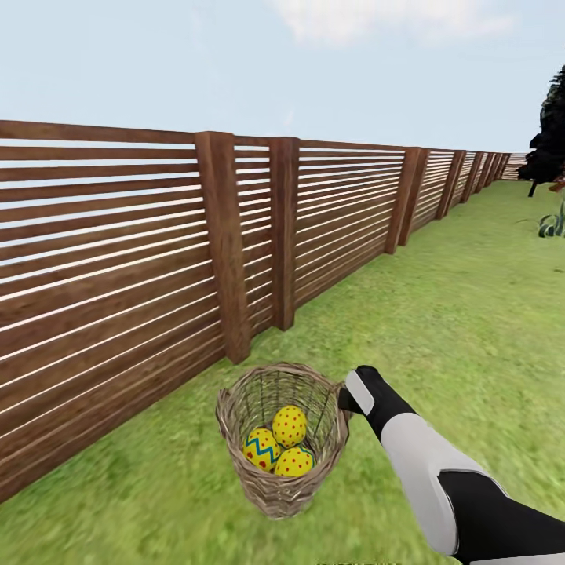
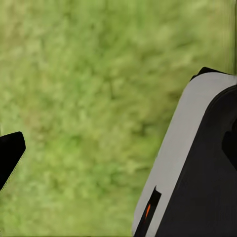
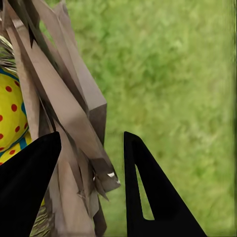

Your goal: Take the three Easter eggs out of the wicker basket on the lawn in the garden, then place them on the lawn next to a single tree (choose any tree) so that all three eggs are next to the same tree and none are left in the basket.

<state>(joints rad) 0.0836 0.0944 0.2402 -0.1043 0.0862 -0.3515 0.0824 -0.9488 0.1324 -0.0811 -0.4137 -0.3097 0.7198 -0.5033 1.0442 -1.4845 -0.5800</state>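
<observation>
Held above the lawn [image 1: 439, 329], the wicker basket [image 1: 280, 482] holds three yellow, red-dotted Easter eggs [image 1: 289, 426], one with a blue zigzag. Its brown see-through weave tapers downward from a round rim. The right gripper [image 3: 91, 163] has its fingers [image 3: 148, 197] spread astride the basket's rim, eggs just inside. A slatted wooden fence [image 1: 118, 259] runs behind. The left fingers' state cannot be told

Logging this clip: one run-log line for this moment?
right pincer: open, straddling wicker basket rim | Easter eggs: three, in basket | basket: held above lawn by fence
</observation>
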